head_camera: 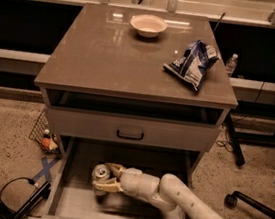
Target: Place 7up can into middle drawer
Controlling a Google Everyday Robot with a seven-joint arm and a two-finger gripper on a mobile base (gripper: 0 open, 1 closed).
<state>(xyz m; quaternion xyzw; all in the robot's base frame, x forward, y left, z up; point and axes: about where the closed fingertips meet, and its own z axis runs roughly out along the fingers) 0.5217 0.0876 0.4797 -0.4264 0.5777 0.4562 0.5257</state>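
Observation:
The 7up can [100, 172], pale with a silver top, is held upright between the two fingers of my gripper [101, 177]. The gripper reaches in from the right, with the white arm [190, 206] coming from the lower right corner. Can and gripper are inside the pulled-out middle drawer [72, 203], over the left part of its flat floor. I cannot tell whether the can's bottom touches the floor. The drawer sits under a shut drawer front with a black handle [129, 134].
On the cabinet top [109, 52] stand a white bowl [148, 25] and a blue-and-white chip bag [193, 63]. A wire basket with bottles [45, 139] and cables lie on the floor at left. A chair base [249, 201] is at right.

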